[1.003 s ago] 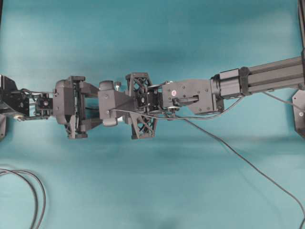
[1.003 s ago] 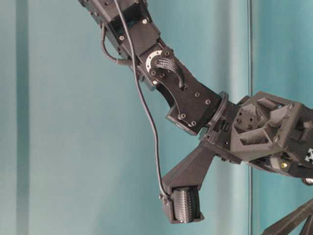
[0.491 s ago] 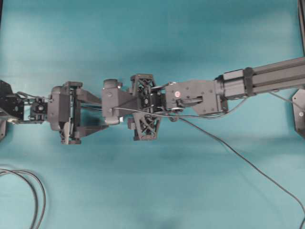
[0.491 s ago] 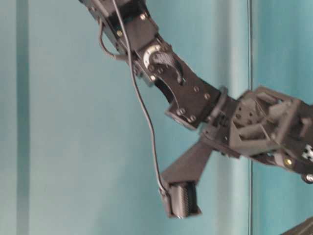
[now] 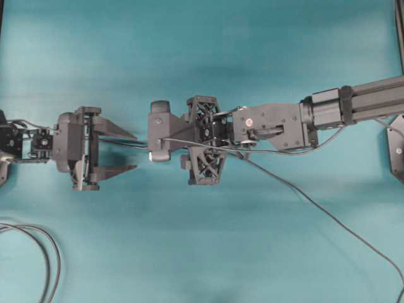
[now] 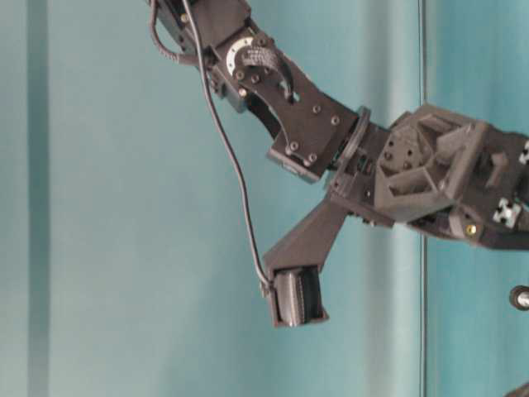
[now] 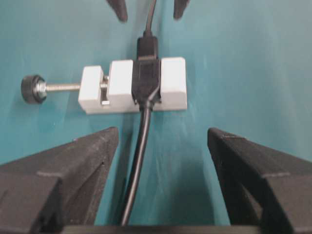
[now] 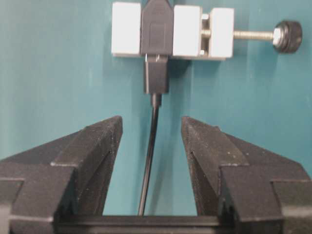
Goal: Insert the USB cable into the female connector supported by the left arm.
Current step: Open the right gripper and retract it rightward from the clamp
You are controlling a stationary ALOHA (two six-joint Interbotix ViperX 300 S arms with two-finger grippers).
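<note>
From overhead, your left gripper, the black two-fingered claw at the left, stands wide open with a cable running between its pointed tips, and your right gripper faces it near the middle; its camera mount covers the fingers, and the connector and plug below cannot be made out here. The table-level view shows only an arm's wrist and camera housing, and the knob of the white block's screw at the right edge. From your left wrist, the small black female connector sits clamped in the white rectangular block with a knob-topped screw on the teal table, apart from both fingers. From your right wrist, the dark grey USB cable appears seated in that socket, no silver showing; the jaws stand apart around the cord, seemingly not touching. Judged so, insertion looks done.
</note>
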